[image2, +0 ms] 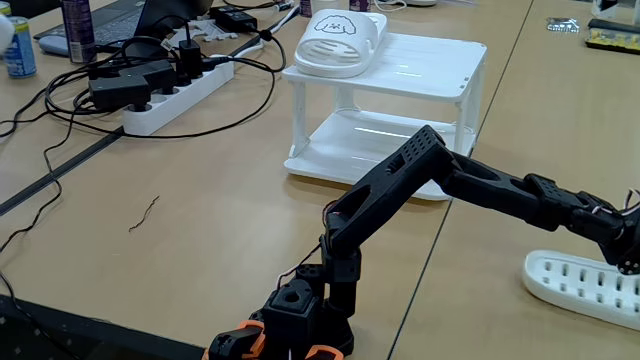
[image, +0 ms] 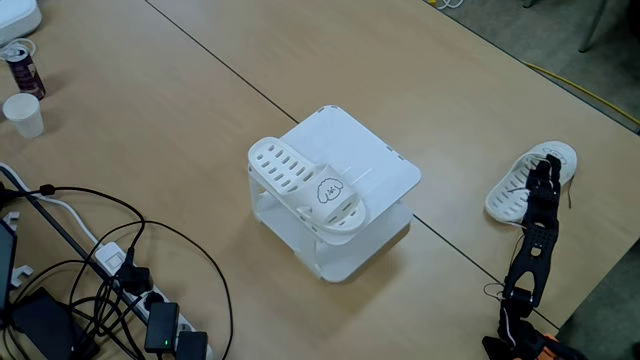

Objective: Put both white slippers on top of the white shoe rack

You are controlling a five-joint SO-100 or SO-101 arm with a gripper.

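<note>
One white slipper [image: 305,188] lies on the left part of the white shoe rack's [image: 365,150] top shelf, its cloud-face drawing facing the near edge. The same slipper [image2: 335,40] shows on the rack [image2: 430,65] in the other fixed view. The second white slipper [image: 528,180] lies on the table to the right of the rack, and its slotted sole [image2: 585,285] shows in the low fixed view. My black gripper [image: 545,170] hovers over or touches this slipper's far end. The jaws are too small and dark to read. The arm [image2: 480,185] stretches right to the frame's edge.
A power strip [image2: 170,100] with tangled black cables [image: 120,270] lies left of the rack. A paper cup [image: 22,113] and a can [image: 22,65] stand at the far left. The table's right edge runs close to the arm's base [image: 520,340].
</note>
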